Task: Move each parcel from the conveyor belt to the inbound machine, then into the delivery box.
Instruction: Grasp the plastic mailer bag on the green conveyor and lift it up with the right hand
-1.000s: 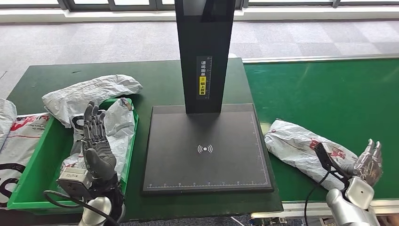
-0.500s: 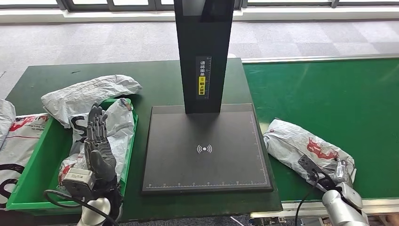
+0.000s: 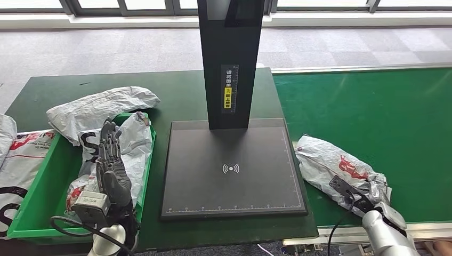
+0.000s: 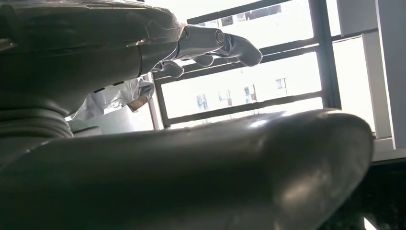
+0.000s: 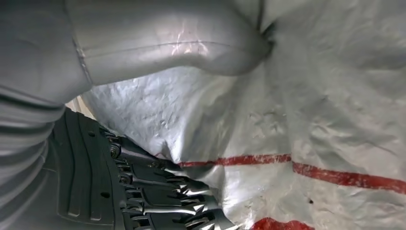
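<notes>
A crumpled grey parcel with red print lies on the green conveyor belt, just right of the inbound machine's black plate. My right hand grips the parcel's near end. In the right wrist view its thumb dents the grey parcel and its dark fingers curl in against the bag from the other side. My left hand stands over the green delivery box with straight fingers, holding nothing.
The machine's black column rises behind the plate. Grey parcels lie in the right part of the box; one drapes over its far rim and more lie at the far left. The table's front edge is close to both arms.
My right hand has dropped from a raised, spread pose onto the parcel's near end and closed on it. The left hand has barely moved.
</notes>
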You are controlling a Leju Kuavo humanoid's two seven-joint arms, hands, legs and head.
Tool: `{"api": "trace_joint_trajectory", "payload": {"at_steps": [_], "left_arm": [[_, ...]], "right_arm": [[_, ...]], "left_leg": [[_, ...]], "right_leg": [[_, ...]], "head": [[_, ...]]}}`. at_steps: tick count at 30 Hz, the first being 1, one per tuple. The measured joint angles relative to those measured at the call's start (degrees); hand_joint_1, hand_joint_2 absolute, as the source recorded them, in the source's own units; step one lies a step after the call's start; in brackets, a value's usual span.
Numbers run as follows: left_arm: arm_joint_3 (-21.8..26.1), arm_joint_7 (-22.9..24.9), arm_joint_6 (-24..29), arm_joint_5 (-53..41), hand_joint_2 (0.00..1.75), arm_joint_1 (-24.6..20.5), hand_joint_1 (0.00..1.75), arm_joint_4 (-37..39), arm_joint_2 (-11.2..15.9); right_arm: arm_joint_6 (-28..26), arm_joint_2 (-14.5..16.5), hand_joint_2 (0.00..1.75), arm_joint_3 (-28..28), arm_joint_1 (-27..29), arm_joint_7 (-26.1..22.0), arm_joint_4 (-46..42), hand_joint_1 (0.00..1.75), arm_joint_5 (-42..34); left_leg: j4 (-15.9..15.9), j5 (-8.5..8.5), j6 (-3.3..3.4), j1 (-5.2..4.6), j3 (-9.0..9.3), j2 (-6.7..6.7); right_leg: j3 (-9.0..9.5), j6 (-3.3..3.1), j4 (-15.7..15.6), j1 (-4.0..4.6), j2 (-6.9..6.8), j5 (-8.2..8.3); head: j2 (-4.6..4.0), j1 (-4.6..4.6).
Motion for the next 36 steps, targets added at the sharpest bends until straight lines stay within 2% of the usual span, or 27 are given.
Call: {"api": "trace_joint_trajectory", "payload": {"at_steps": [2,6,8,10,13,17,24,28,32,36], "left_arm": [[0.00,-0.01,0.87,-0.55,0.00,0.62,0.00,-0.23,0.01],[0.00,-0.02,1.70,-1.08,0.00,1.90,0.00,-1.03,0.03],[0.00,-0.02,1.59,-1.05,0.00,2.02,0.00,-1.13,0.02],[0.00,-0.02,1.30,-0.65,0.00,2.02,0.00,-1.11,0.02],[0.00,-0.02,0.56,0.22,0.00,1.74,0.00,-0.89,0.02],[0.04,-0.02,0.22,0.73,0.00,0.94,0.00,-0.40,-0.03],[0.05,-0.02,0.13,0.72,0.00,0.36,0.00,0.07,-0.11],[0.15,-0.02,0.02,0.72,0.00,-0.11,0.00,0.36,-0.15],[0.27,-0.02,-0.25,0.72,0.00,-0.43,0.00,0.48,-0.26],[0.52,-0.02,-0.34,0.69,0.00,-0.64,0.00,0.48,-0.81]], "right_arm": [[-5.74,0.52,1.75,0.73,-0.02,-0.22,-0.05,1.75,0.22],[-24.47,3.22,1.75,0.85,0.85,-4.20,-1.93,1.75,-6.52],[-29.94,4.29,1.75,0.73,1.67,-8.08,-4.09,1.75,-11.21],[-32.69,4.96,1.75,0.68,3.43,-12.10,-7.89,1.75,-16.80],[-35.22,6.15,1.75,0.90,8.00,-17.21,-17.18,1.75,-26.66],[-36.51,7.34,1.75,2.09,13.21,-18.63,-28.52,1.75,-32.32],[-37.14,8.19,1.75,2.75,17.00,-19.00,-37.75,1.75,-33.58],[-39.97,8.77,1.75,3.91,19.16,-21.91,-42.58,1.75,-35.75],[-40.97,12.30,1.75,4.61,24.01,-26.29,-54.38,1.75,-31.47],[-40.99,15.54,1.75,7.89,27.54,-25.00,-63.93,1.75,-26.51]], "left_leg": [[0.00,0.00,0.00,0.00,-0.01,0.04],[0.03,0.05,0.02,-0.07,-0.11,-0.07],[0.05,0.18,0.02,-0.09,-0.04,-0.35],[0.05,0.29,-0.01,-0.08,-0.04,-0.75],[0.05,0.33,-0.03,-0.08,-0.27,-1.10],[0.05,0.32,-0.03,-0.08,-0.50,-1.12],[0.05,0.33,-0.02,-0.14,-0.53,-1.05],[0.05,0.34,0.00,-0.14,-0.54,-1.08],[0.05,0.33,-0.03,-0.10,-0.62,-1.10],[0.04,0.32,-0.06,-0.09,-0.61,-1.02]], "right_leg": [[0.00,0.00,-0.01,-0.01,0.05,0.04],[-0.23,0.02,0.03,-0.06,-0.02,0.09],[-0.37,0.02,0.06,-0.07,-0.25,0.08],[-0.46,0.00,0.09,-0.06,-0.58,0.07],[-0.58,-0.04,0.12,-0.07,-0.93,0.03],[-0.78,-0.05,0.14,-0.08,-0.96,0.01],[-0.83,-0.04,0.13,-0.15,-0.94,0.02],[-0.84,-0.04,0.14,-0.15,-0.95,0.02],[-0.89,-0.08,0.20,-0.14,-0.96,-0.01],[-0.97,-0.14,0.24,-0.10,-0.92,-0.05]], "head": [[0.00,0.01],[0.00,-0.01],[0.00,-0.01],[0.00,-0.01],[0.00,-0.01],[0.00,0.00],[0.00,0.00],[0.00,-0.01],[0.00,0.00],[0.00,-0.01]]}}
